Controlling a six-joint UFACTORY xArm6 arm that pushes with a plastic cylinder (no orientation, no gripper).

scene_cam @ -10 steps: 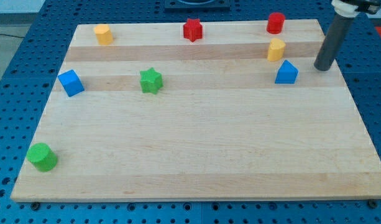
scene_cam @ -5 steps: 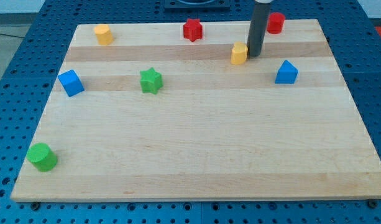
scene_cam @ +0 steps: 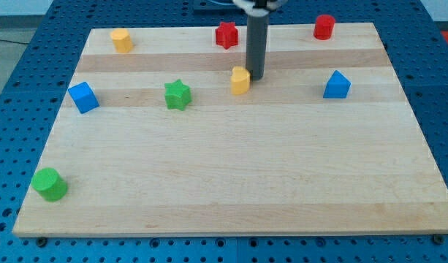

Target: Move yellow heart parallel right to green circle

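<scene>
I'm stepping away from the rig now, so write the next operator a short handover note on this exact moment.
My tip sits against the upper right side of the yellow heart, mid-board near the view's top.
The green circle is at the view's bottom left corner.
Done: heart is contacted, nothing more can be judged.
Left: push the heart down toward the view's bottom until level with the circle, on its right.

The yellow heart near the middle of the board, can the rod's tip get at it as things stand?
Probably yes. My tip sits right at the yellow heart, on its upper right side in the view, seemingly touching it. Nothing stands between them; the green star lies well off to the view's left.
</scene>
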